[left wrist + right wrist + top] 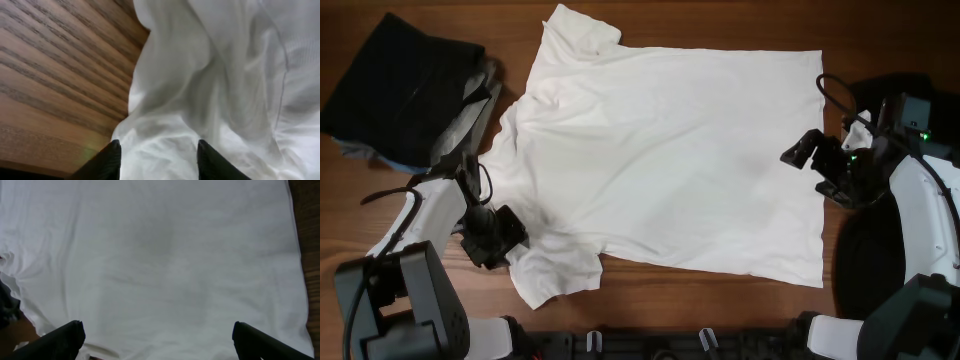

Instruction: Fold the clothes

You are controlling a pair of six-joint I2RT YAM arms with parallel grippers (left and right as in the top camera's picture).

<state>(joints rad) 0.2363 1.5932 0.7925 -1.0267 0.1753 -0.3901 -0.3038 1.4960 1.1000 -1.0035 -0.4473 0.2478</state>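
On the wooden table (720, 25), white T-shirt (660, 150) spread flat | left gripper (159, 160) straddles the bunched sleeve (555, 275), can't tell if it's pinched | right gripper (157, 337) gapes wide over the hem (818, 190), I guess ready to grab.

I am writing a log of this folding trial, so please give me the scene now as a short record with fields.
surface: wooden table
main garment: white T-shirt, spread flat, collar toward the left arm
other garments: dark pile, far left on the table
left gripper: at the near sleeve, cloth between its fingers, grip unclear
right gripper: open, over the hem
folding: no fold made yet
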